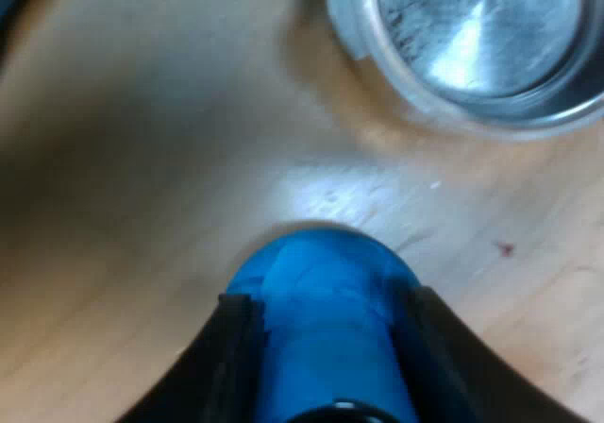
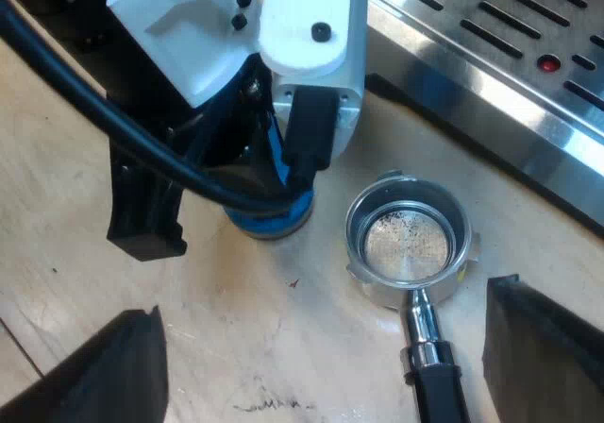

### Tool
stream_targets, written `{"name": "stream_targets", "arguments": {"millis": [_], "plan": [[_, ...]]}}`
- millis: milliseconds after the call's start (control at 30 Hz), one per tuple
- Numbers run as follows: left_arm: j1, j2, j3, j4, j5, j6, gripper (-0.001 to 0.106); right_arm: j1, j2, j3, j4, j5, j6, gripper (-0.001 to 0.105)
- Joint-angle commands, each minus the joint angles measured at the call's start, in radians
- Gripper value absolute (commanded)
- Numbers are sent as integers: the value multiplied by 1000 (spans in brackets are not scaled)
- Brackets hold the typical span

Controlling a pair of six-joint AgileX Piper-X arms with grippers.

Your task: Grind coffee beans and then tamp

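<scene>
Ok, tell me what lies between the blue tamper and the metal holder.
Just bare wooden table between the blue tamper and the metal holder, as both wrist views show.

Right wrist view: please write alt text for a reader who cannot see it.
A metal holder, almost empty, lies on the wooden table, its dark handle between the open fingers of the right gripper. Beside it the left gripper is at a blue tamper standing on the table, with the espresso machine beyond.

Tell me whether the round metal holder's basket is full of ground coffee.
No: the round metal holder shows its bare shiny bottom, with only a few dark specks.
</scene>
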Motion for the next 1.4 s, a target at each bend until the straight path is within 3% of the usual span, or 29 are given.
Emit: {"name": "stream_targets", "arguments": {"millis": [33, 467, 667, 933, 1200, 1400], "plan": [[-5, -25, -1, 46, -38, 5, 1, 1, -3, -6, -7, 5, -13, 70], [-5, -334, -1, 171, -38, -2, 1, 1, -3, -6, -6, 1, -11, 70], [-5, -512, -1, 267, -38, -42, 1, 1, -3, -6, 1, 5, -11, 70], [-5, -623, -1, 334, -22, -45, 1, -1, -51, 2, 1, 53, -39, 70], [-5, -648, -1, 348, 9, -47, 1, -2, -177, 129, -17, 58, -5, 70], [-5, -648, -1, 350, 30, -47, 1, -2, -227, 254, -139, 110, -5, 70]]}}
